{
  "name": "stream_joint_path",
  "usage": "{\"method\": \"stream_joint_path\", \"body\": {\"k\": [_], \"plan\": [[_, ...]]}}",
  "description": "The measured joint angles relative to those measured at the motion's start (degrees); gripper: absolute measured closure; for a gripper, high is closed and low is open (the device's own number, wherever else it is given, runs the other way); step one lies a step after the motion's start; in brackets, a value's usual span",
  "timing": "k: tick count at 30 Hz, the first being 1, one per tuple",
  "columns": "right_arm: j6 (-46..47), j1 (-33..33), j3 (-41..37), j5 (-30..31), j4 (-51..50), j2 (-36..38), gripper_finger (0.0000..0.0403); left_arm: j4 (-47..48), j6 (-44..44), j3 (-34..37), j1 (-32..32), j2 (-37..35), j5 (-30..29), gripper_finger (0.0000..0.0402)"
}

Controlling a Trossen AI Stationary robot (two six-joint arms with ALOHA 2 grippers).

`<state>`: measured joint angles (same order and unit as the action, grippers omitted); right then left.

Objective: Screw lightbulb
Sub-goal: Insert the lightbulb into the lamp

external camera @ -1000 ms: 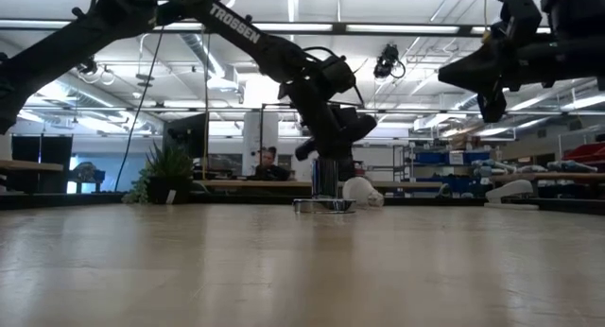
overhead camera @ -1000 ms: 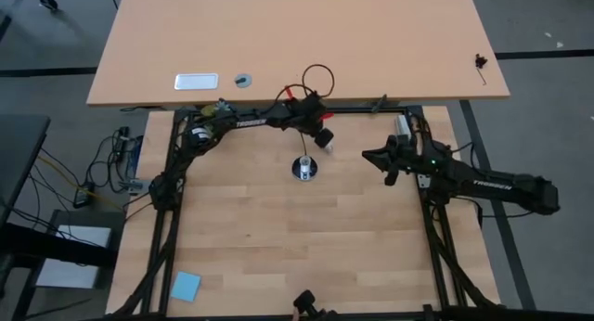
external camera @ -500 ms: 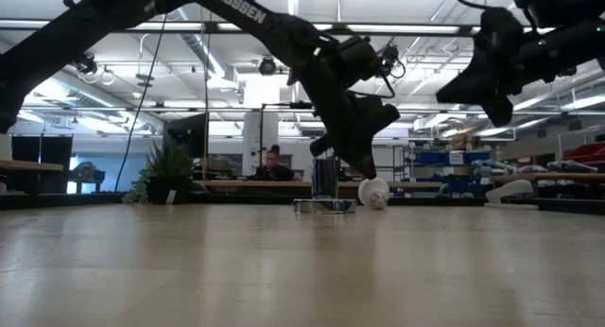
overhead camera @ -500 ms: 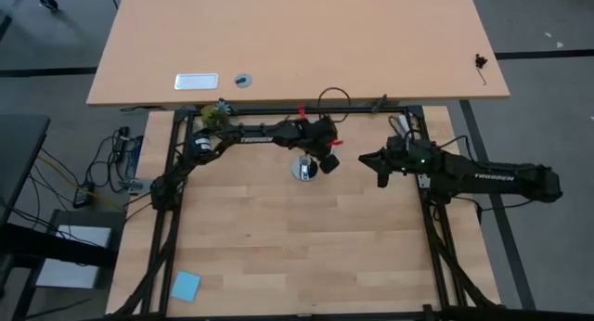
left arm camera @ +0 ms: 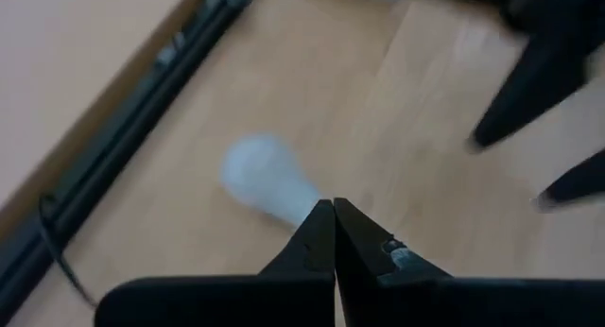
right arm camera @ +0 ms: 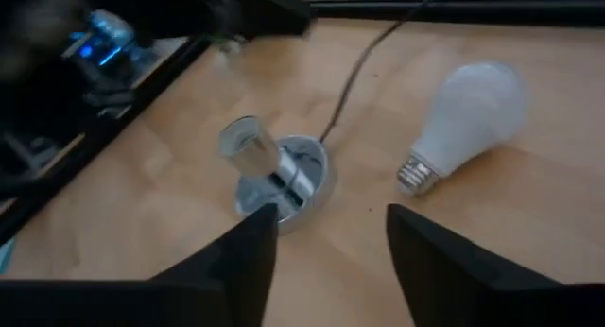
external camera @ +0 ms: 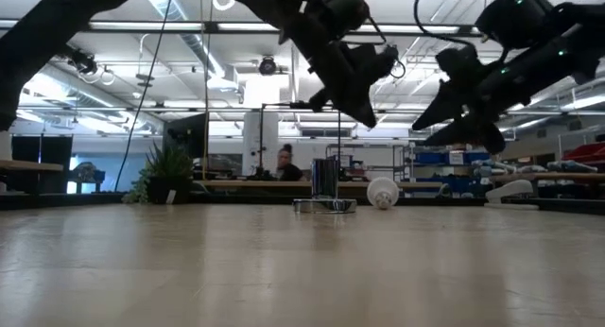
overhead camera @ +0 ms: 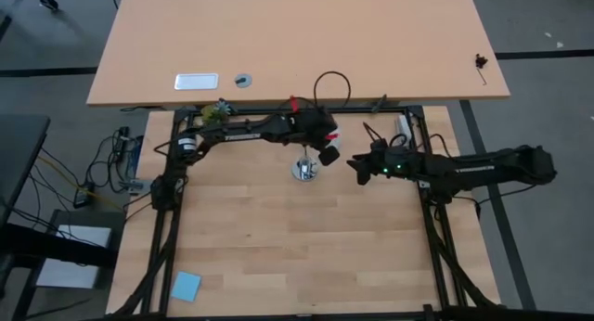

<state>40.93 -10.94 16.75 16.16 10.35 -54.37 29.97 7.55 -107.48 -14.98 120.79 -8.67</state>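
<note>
lightbulb (right arm camera: 468, 117) lying free, socket (right arm camera: 281, 171) beside

We see the scene evenly lit from ceiling strip lights (external camera: 397, 28) that glare white in the low view, leaving both arms there as dark silhouettes against the bright room. From above, the table (overhead camera: 278, 247) is softly lit, with only faint shadows. Both wrist views are smeared, probably by motion: the lightbulb (left arm camera: 265, 180) is a hazy pale blob in the left one, somewhat sharper in the right.
</note>
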Motion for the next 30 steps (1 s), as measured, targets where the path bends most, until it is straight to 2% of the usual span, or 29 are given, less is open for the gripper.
{"method": "stream_joint_path", "body": {"k": [6, 12, 17, 24, 30], "plan": [[4.25, -0.07, 0.00, 4.62, 6.72, -8.75, 0.0141, -5.40, -0.06, 0.02, -0.29, -1.01, 4.60, 0.0401], [4.36, -0.07, 0.01, 5.09, 14.86, -15.89, 0.0135, -7.90, 0.11, 0.02, -0.39, -0.96, 7.36, 0.0401], [1.87, -0.07, 0.80, 5.83, 15.42, -19.59, 0.0136, -9.13, 0.14, 0.02, -0.39, -0.99, 7.40, 0.0401], [-4.84, -0.07, 0.94, 5.23, 15.89, -18.17, 0.0136, -14.60, 0.16, 0.02, -0.26, -1.41, 8.08, 0.0401], [-11.68, -0.07, 0.94, 1.45, 14.89, -13.84, 0.0136, -21.12, 0.44, 0.04, 0.09, -2.49, 14.81, 0.0401]]}}
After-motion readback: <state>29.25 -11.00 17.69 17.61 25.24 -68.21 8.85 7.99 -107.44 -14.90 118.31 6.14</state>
